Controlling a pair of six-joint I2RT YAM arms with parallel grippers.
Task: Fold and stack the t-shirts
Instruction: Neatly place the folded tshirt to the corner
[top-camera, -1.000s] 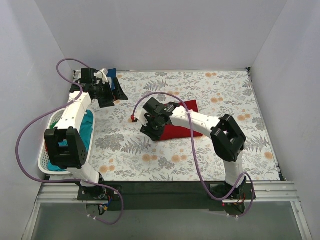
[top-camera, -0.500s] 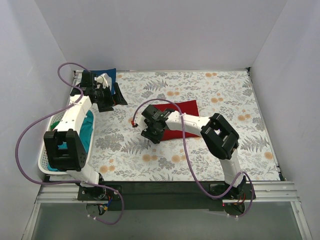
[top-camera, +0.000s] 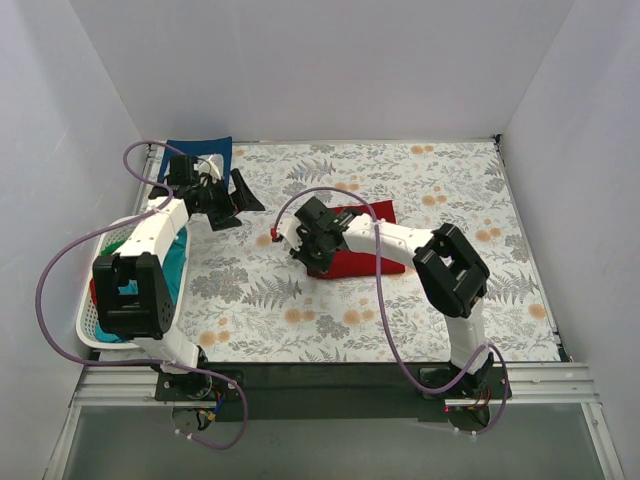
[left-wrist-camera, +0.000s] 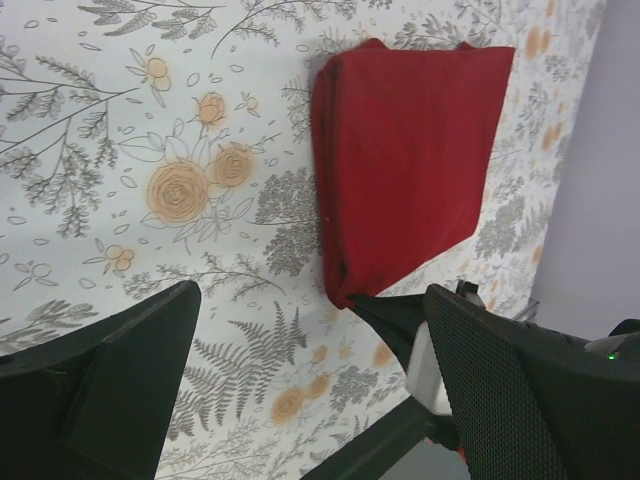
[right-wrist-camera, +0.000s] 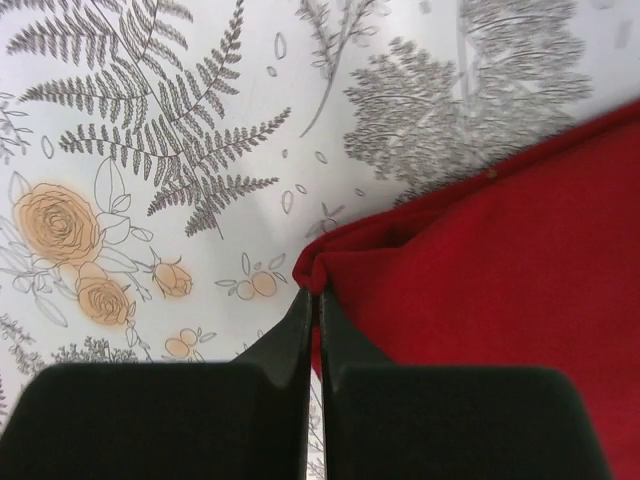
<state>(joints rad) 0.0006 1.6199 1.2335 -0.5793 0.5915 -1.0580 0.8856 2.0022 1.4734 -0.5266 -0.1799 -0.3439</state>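
The dark red t-shirt (top-camera: 365, 247) lies folded a little right of centre in the top view. It is a thick, soft rectangle of plain matte cloth in several layers, with a rounded fold along one long edge. It rests flat on the counter (top-camera: 450, 190), whose covering is a white cloth printed with grey ferns, leafy sprigs and orange roses.

The right end effector (right-wrist-camera: 313, 298) has its black, wedge-shaped fingers pressed together, and their tips are at a puckered corner of the shirt. Whether any cloth is caught between them cannot be told.

The left end effector (left-wrist-camera: 312, 292) is spread wide and holds nothing. In its own view the blunt, finely textured black fingers (left-wrist-camera: 110, 370) frame the shirt from the lower corners. In the top view it hovers toward the upper left, well apart from the shirt.

Behind it, a navy blue cloth (top-camera: 197, 150) lies at the counter's far left corner. At the left edge stands a white plastic basket (top-camera: 95, 330) with slotted walls, holding crumpled teal cloth (top-camera: 178, 262). A glossy purple cable (top-camera: 50, 290) loops beside each arm.
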